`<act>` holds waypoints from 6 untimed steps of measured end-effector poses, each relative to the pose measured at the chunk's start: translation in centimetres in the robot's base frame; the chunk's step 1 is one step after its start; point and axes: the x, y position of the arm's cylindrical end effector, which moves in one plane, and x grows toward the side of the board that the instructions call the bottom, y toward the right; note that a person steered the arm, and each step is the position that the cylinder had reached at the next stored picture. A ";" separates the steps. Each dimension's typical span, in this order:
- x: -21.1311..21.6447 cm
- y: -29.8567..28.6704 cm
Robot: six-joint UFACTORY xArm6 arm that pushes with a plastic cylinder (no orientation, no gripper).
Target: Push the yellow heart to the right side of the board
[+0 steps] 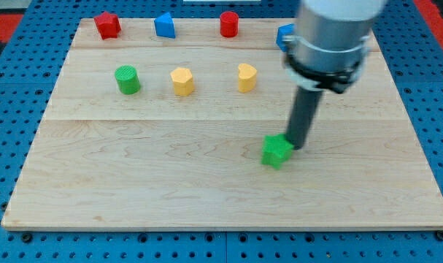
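The yellow heart (247, 77) is a small, chunky block that lies flat on the wooden board (133, 183), its notched end turned toward the view's top-left. It sits in the upper half of the board, a little to the right of the middle, nearer the top edge than the bottom and well short of the right edge.

Far edge of the board (221, 212) crowded: red block (106, 25), blue block (165, 25), red cylinder (229, 24) and a second blue block (284, 35) (partly hidden behind the arm) stand in a row. Next row nearer: green cylinder (127, 79), yellow hexagon (182, 81), yellow heart (247, 77), with passable gaps between. Right of the heart stands my tip (299, 148), touching the green block (276, 152); near half otherwise open wood.
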 end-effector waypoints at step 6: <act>-13.4 -3.2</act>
